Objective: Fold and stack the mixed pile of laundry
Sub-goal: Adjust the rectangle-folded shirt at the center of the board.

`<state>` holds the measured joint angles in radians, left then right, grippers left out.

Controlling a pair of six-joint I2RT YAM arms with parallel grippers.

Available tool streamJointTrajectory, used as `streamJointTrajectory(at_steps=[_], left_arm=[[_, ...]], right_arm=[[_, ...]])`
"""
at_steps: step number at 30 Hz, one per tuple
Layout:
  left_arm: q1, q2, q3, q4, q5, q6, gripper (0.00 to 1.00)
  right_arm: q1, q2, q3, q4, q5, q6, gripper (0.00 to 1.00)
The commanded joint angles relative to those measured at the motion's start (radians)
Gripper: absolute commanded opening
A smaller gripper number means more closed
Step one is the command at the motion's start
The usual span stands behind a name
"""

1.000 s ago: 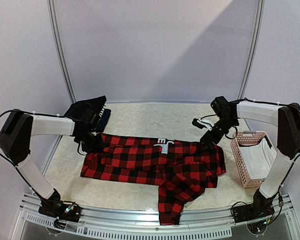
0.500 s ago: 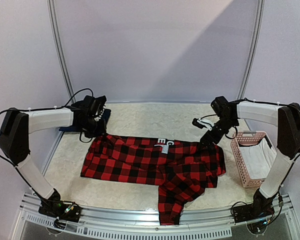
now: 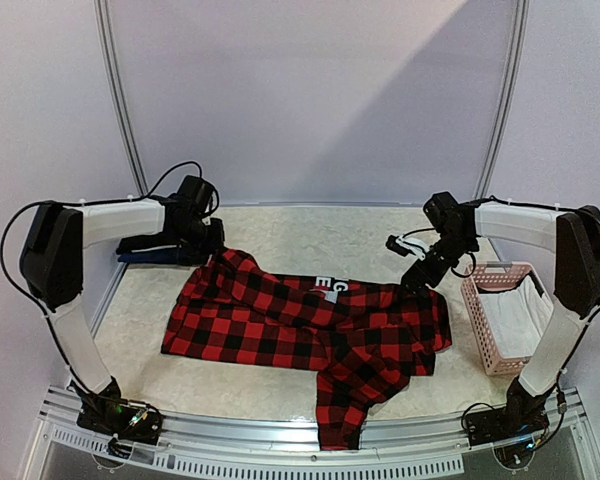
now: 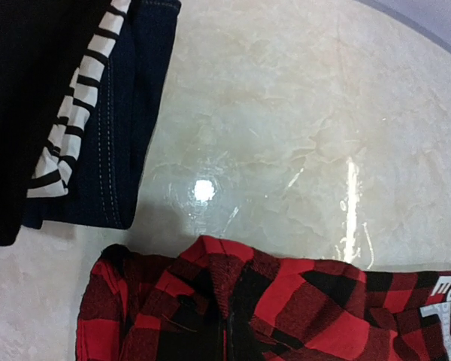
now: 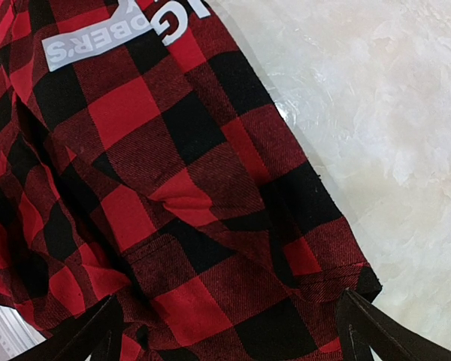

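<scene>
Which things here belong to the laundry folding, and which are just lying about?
Part of the job:
- red-and-black plaid flannel shirt, spread out in the middle
- stack of folded dark garments, far left
- white cloth in the basket, probably laundry too

Just lying about:
- pink slatted plastic basket, only a container

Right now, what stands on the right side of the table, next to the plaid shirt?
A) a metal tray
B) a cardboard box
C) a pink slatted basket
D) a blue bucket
C: the top view shows a pink slatted basket standing to the right of the plaid shirt.
</scene>
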<state>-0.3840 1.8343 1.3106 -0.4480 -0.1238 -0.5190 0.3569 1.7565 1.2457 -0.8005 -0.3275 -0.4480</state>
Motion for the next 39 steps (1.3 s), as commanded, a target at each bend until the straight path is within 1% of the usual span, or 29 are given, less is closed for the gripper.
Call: streamJointTrajectory(at_steps=[1,5,10,11,14,15,17,20,23,28,31,39], left_arm=[[0.018,0.066,0.036,-0.063,-0.045,0.016,0.0],[0.021,0.133,0.123,-0.155,-0.042,0.021,0.01],[0.021,0.14,0.147,-0.156,-0.005,0.029,0.06],[0.022,0.134,0.147,-0.149,0.007,0.033,0.08],[0.022,0.106,0.136,-0.134,0.024,0.04,0.27],[0.024,0.09,0.12,-0.128,0.024,0.036,0.31],[0.033,0.051,0.077,-0.122,0.035,0.017,0.34],[0.052,0.02,0.001,-0.118,0.1,-0.007,0.34],[0.063,0.01,-0.075,-0.091,0.128,-0.018,0.34],[0.088,0.029,-0.136,-0.004,0.237,-0.083,0.34],[0.088,0.046,-0.131,-0.007,0.23,-0.108,0.34],[0.09,0.08,-0.114,-0.033,0.199,-0.119,0.35]], right_arm=[[-0.007,0.017,-0.006,0.008,-0.004,-0.001,0.99],[-0.007,0.026,-0.004,0.007,-0.011,-0.001,0.99],[-0.008,0.041,0.029,0.006,-0.035,-0.001,0.99],[-0.008,0.053,0.048,0.0,-0.042,-0.001,0.99],[-0.007,0.104,0.107,-0.022,-0.075,0.002,0.99],[-0.007,0.116,0.123,-0.027,-0.085,0.004,0.99],[-0.007,0.134,0.141,-0.032,-0.104,0.012,0.99],[-0.007,0.131,0.142,-0.03,-0.113,0.018,0.99],[-0.007,0.122,0.13,-0.025,-0.115,0.019,0.99],[-0.008,0.121,0.117,-0.023,-0.12,0.019,0.99],[-0.007,0.121,0.116,-0.025,-0.119,0.017,0.99],[-0.006,0.12,0.108,-0.021,-0.118,0.015,0.99]])
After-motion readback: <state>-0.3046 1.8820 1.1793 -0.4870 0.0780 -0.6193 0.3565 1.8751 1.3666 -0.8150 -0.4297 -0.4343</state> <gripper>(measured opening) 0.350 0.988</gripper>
